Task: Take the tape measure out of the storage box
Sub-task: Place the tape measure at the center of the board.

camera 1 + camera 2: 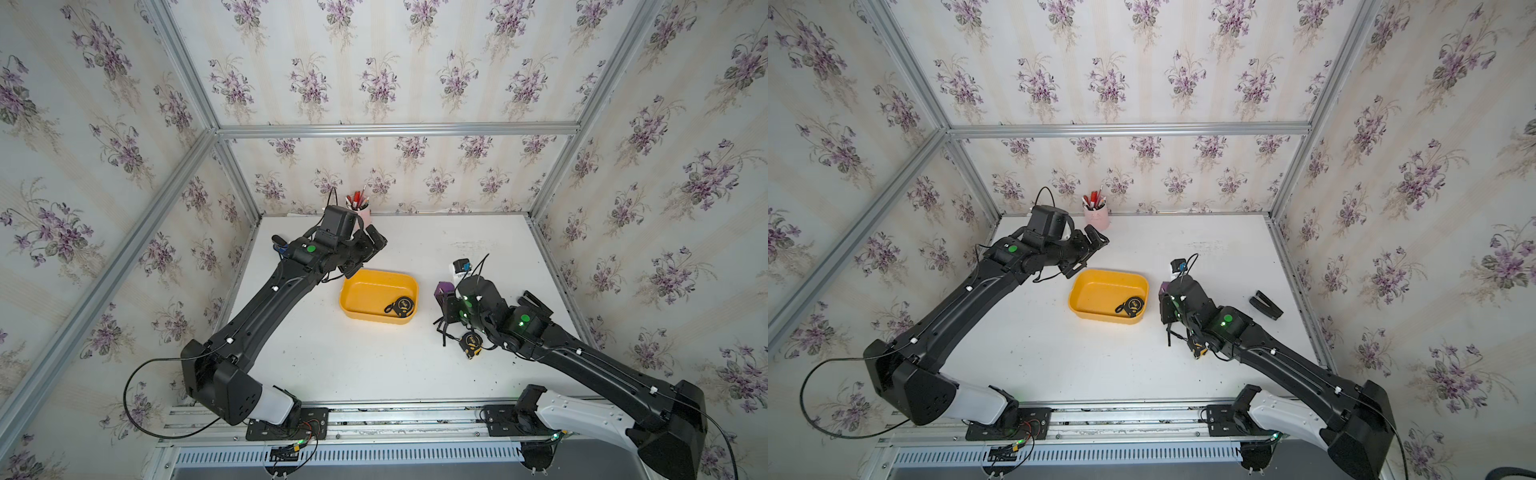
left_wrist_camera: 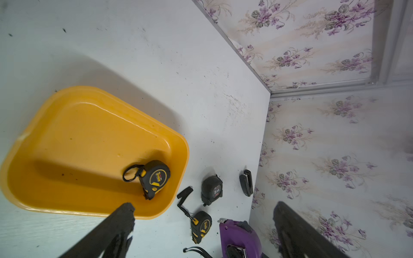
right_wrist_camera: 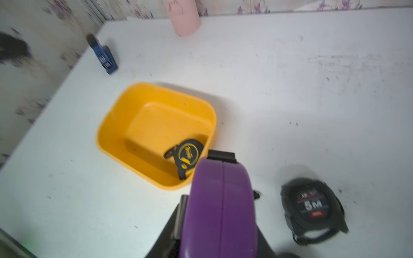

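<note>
**Inspector:** Box status?

**Assistant:** The box (image 1: pixel 365 291) sits flat on the surface (image 1: pixel 316 357). One yellow tape (image 1: pixel 402 306) lies on its side inside, in the box's near right corner. Its strap loop points toward the box's left end.

**Inspector:** Right claw?

**Assistant:** The right claw (image 3: pixel 220 232) is pressed together on the purple tape (image 3: pixel 221 196), pinching it by its flat sides. That tape is outside the box, just beside the box's right end. It is held up clear of the surface.

**Inspector:** Left claw?

**Assistant:** The left claw (image 1: pixel 365 254) is spread wide and holds nothing. It hangs over the box's far left corner. In the left wrist view one finger (image 2: pixel 120 225) shows against the box's rim.

**Inspector:** Anything else outside the box?

**Assistant:** Two more tapes lie on the surface to the right of the box, both apart from it. They are the black 5M tape (image 2: pixel 212 189) and, near it, the other yellow tape (image 2: pixel 201 225) with its strap stretched out. A pink cup (image 1: pixel 1097 218) stands well behind the box, against the wall.
</note>
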You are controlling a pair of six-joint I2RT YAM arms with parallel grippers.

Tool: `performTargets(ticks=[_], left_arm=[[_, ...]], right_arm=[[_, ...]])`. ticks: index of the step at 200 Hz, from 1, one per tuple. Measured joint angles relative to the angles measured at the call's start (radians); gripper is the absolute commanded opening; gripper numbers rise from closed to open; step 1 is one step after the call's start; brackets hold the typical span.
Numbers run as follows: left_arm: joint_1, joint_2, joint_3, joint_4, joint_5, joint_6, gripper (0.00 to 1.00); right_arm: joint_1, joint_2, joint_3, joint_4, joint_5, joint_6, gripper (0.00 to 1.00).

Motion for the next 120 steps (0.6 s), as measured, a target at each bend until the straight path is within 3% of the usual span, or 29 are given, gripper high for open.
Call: performTargets(ticks=[54, 120], left_arm=[[0.016, 0.012, 0.056, -0.074, -0.083, 0.105, 1.0], [0.021, -0.002, 0.004, -0.095, -0.092, 0.129, 1.0]], right_arm=[[0.071, 0.164, 0.037, -0.181, 0.187, 0.099, 0.24], [0.116, 0.37, 0.052, -0.216, 0.206, 0.151, 0.24]])
